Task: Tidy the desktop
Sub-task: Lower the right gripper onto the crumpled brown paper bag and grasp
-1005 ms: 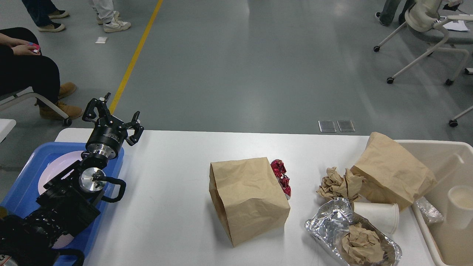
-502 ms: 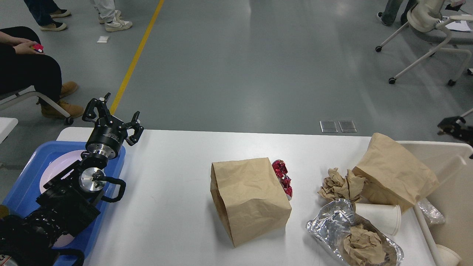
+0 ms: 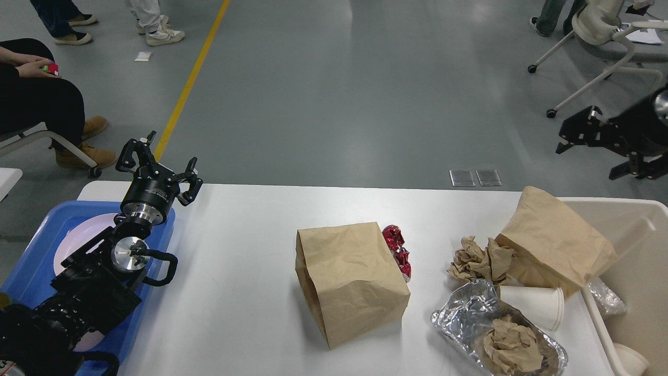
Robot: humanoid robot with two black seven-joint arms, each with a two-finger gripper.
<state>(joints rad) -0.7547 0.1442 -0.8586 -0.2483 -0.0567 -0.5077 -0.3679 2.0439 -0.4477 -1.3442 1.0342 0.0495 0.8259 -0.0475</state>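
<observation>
The white desktop (image 3: pixel 245 271) carries a brown paper bag (image 3: pixel 352 282) lying on its side in the middle, with a red foil wrapper (image 3: pixel 397 250) behind it. At the right lie crumpled brown paper (image 3: pixel 477 258), a second paper bag (image 3: pixel 556 245), a tipped white paper cup (image 3: pixel 532 305) and a foil tray (image 3: pixel 469 313) holding a paper wad (image 3: pixel 511 347). My left gripper (image 3: pixel 156 162) stands open and empty over the desktop's far left corner. My right gripper (image 3: pixel 584 137) hangs dark above the floor beyond the far right corner, its fingers unclear.
A blue tray (image 3: pixel 36 266) with a pink plate (image 3: pixel 78 240) sits under my left arm. A beige bin (image 3: pixel 636 219) at the right edge holds a white cup (image 3: pixel 629 357) and crumpled foil (image 3: pixel 605 300). People and wheeled chairs stand on the floor beyond.
My right arm came into view at the right edge and rose up and away from the bin. The white cup in the bin now lies lower, near its front. The left arm stayed still.
</observation>
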